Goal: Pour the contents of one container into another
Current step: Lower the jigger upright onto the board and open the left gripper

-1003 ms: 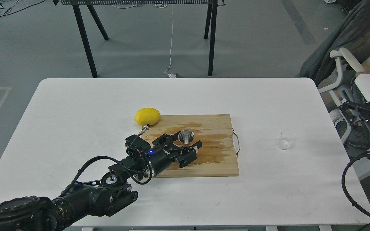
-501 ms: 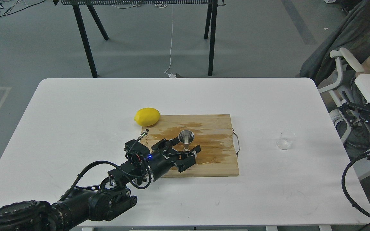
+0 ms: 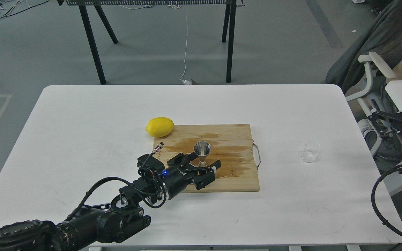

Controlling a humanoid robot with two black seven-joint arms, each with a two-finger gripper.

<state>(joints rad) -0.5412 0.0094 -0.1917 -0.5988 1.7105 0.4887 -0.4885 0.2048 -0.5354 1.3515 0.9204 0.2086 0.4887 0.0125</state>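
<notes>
The steel jigger stands upright on the wooden cutting board, hourglass shape partly hidden at the base by my left gripper. My left gripper lies low over the board's near-left part, open, with one finger on each side of the jigger's base; contact cannot be made out. The clear glass cup stands alone on the white table, to the right of the board. My right gripper hovers off the table's right edge, open and holding nothing, well apart from the cup.
A yellow lemon rests at the board's far-left corner. The board has a metal handle on its right side and dark wet stains. A chair and black table legs stand beyond the table.
My left gripper has dropped lower and drawn back a little, so the jigger's waist and part of its base now show between its open fingers. The cup and right arm have stayed put.
</notes>
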